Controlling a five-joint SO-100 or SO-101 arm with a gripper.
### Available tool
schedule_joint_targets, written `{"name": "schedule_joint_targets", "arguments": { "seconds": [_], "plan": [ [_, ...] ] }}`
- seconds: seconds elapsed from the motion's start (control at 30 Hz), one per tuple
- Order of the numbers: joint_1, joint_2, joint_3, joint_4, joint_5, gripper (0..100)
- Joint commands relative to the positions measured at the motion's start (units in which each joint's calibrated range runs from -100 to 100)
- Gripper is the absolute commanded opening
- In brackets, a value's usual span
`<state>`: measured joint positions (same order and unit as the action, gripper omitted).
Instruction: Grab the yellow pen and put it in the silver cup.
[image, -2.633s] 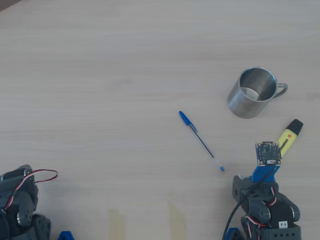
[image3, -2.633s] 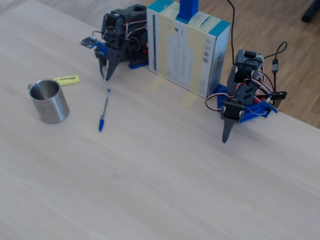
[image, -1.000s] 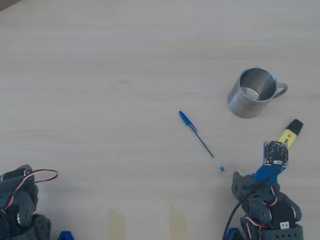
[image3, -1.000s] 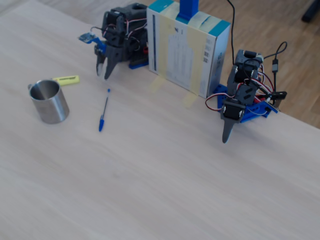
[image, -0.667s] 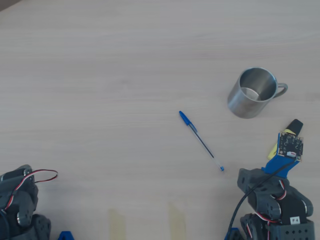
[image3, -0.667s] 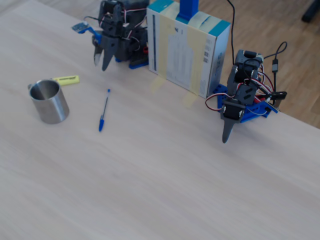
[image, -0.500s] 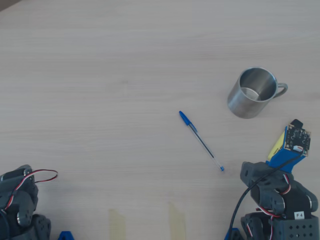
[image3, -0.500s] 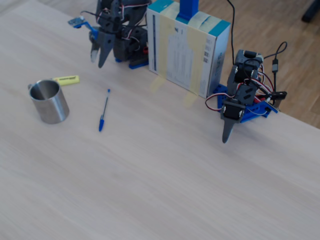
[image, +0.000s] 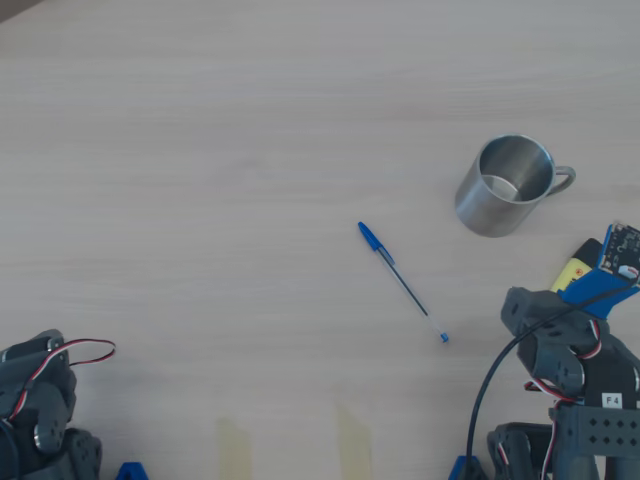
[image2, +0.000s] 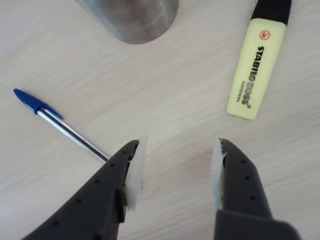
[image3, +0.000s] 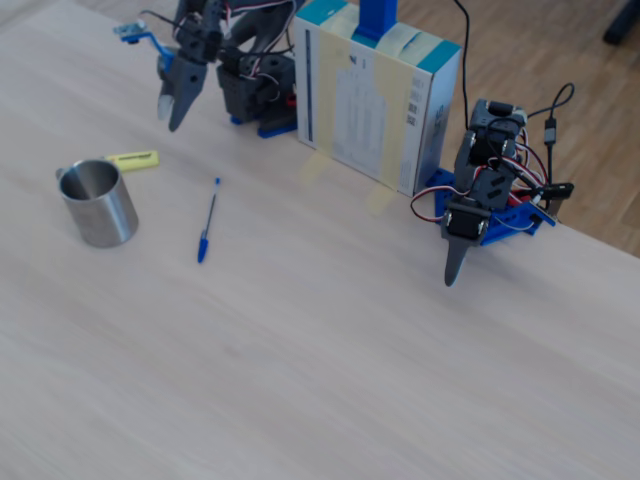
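You see a blue pen (image: 402, 281) lying flat on the wooden table (image: 200, 150), and a box (image3: 375, 95) standing behind.

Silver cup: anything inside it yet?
The cup looks empty in the overhead view: only bare steel bottom shows, though its near wall hides part. The yellow pen lies on the table beside it.

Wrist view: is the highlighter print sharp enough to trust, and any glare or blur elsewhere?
Wrist view: the yellow pen is sharp, its print readable; the open end effector is slightly soft. Overhead view: even light, with a mild sheen inside the silver cup. Fixed view: softer overall, and the blue pen is small.
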<state>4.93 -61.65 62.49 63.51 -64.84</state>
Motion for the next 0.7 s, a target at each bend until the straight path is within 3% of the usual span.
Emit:
{"name": "schedule_joint_targets", "arguments": {
  "seconds": [0.0,0.67],
  "plan": [
    [1.8,2.0,-4.6,-2.7,-0.1,21],
    [14.2,5.5,-4.4,-9.5,0.1,22]
  ]
}}
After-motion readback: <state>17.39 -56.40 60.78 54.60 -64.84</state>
